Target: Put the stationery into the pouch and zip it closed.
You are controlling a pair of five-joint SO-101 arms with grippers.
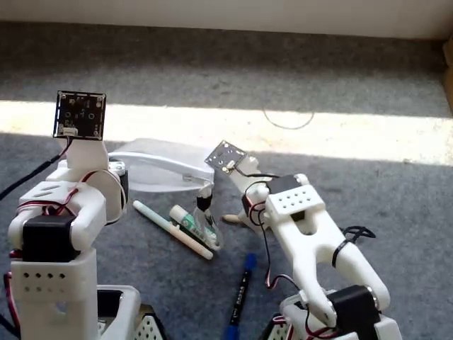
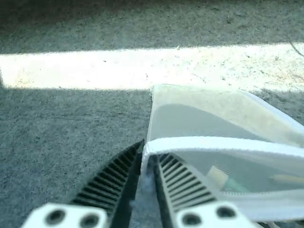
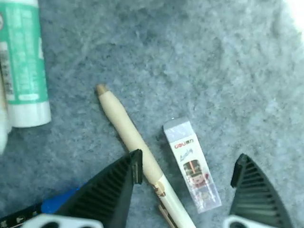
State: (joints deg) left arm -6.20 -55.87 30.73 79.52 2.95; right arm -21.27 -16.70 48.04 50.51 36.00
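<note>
Nearest us the marker (image 1: 241,292) lies loose on the carpet (image 1: 396,205). Just beyond it our right claw (image 3: 187,164) hangs with its jaws wide apart over the eraser (image 3: 194,166), with the pencil (image 3: 124,126) just beside one jaw, so we judge one of the two to be the next pick. Farther on, the glue stick (image 1: 187,218) and pen (image 1: 168,228) lie side by side outside the pouch (image 2: 213,118), and farthest off our left claw (image 2: 147,156) is clamped on the pouch's white zip edge, holding its mouth up, we judge, so that things can be dropped in.
</note>
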